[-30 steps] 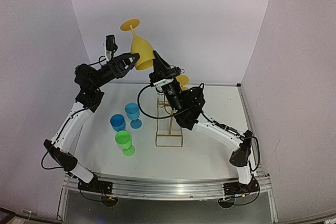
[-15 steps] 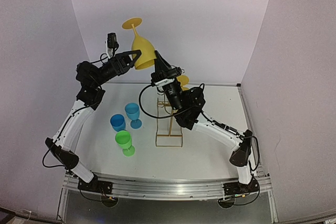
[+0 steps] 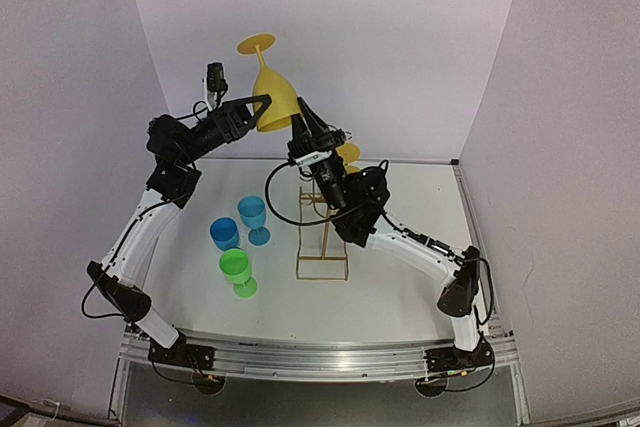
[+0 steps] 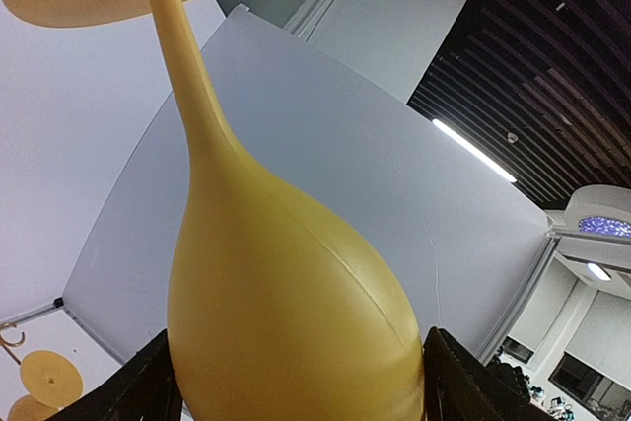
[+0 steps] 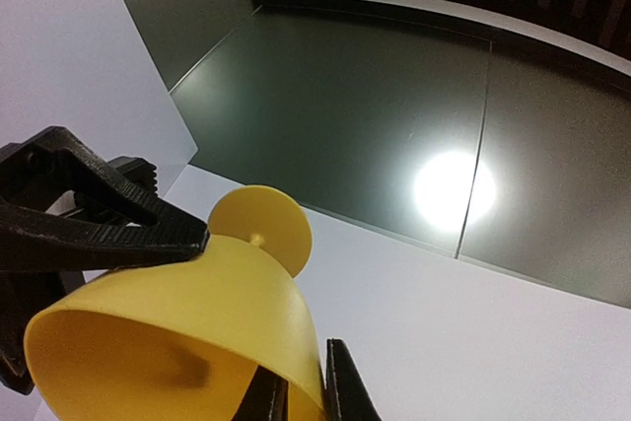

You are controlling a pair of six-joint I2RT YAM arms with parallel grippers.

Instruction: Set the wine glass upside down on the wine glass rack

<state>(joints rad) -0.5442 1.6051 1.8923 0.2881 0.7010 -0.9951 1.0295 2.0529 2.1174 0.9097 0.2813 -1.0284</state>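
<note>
While both arms reach up high over the table (image 3: 400, 287), the yellow wine glass (image 3: 272, 95) is in the air between them, with its foot up and its open mouth down, a little tilted. The left gripper (image 3: 262, 115) has its fingers (image 4: 148, 391) spread wide and laid against both sides of the bowl. The right gripper (image 3: 298, 115) has its fingers (image 5: 342, 386) almost pressed together, pinching the thin rim from below. The wine glass rack (image 3: 322, 247) stands on the table under them, and another yellow glass (image 3: 348, 154) is at its upper part, partly hidden by the right arm. Two blue glasses (image 3: 252, 215) and a green glass (image 3: 236, 272) stand left of the rack, near each other.
</note>
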